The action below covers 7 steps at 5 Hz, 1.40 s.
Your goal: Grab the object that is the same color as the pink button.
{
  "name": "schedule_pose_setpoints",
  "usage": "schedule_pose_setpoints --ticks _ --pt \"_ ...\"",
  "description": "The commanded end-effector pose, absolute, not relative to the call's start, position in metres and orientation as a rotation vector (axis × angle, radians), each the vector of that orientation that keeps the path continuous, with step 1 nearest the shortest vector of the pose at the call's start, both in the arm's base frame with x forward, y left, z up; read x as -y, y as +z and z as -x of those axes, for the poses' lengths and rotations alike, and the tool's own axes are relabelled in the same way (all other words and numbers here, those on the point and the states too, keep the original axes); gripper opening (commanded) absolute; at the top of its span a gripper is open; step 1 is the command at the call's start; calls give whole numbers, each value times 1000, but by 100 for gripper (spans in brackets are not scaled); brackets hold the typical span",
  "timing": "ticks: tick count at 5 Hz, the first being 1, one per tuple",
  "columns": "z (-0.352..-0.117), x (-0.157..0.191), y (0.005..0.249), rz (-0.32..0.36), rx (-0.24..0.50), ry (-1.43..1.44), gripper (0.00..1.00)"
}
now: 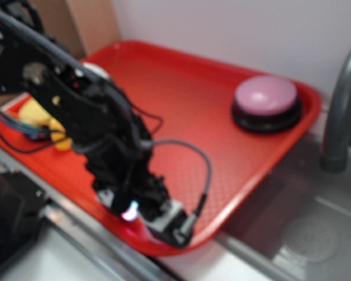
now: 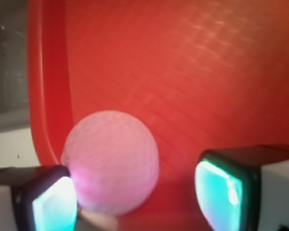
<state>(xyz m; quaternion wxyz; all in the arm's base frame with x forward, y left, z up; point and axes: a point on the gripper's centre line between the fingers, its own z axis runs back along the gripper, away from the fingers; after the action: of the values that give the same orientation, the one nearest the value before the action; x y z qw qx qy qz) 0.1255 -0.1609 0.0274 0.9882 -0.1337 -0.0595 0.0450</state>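
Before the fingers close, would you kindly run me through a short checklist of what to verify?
1. Target colour: pink ball matches the pink button: ok.
2. Ball between the fingers: ok, though it sits nearer one finger.
3. Gripper open wide enough: ok.
4. Both pads touching the ball: not ok, a gap remains on one side.
5. Clearance from the red tray rim beside the ball: cannot tell.

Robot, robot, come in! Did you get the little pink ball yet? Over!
Gripper open, low over the red tray. Pink ball between the fingers, against one pad, not clamped. Nothing in the way. Pink button far corner.
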Motion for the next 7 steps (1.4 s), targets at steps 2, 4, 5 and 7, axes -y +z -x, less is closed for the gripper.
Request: schedule_pose_setpoints --ticks 2,4,5,7 --pt "-139 171 27 297 171 73 0" --pt "-141 168 31 286 165 46 0" --pt "-147 141 74 107 181 4 0" --pt "-174 65 148 0 114 61 0"
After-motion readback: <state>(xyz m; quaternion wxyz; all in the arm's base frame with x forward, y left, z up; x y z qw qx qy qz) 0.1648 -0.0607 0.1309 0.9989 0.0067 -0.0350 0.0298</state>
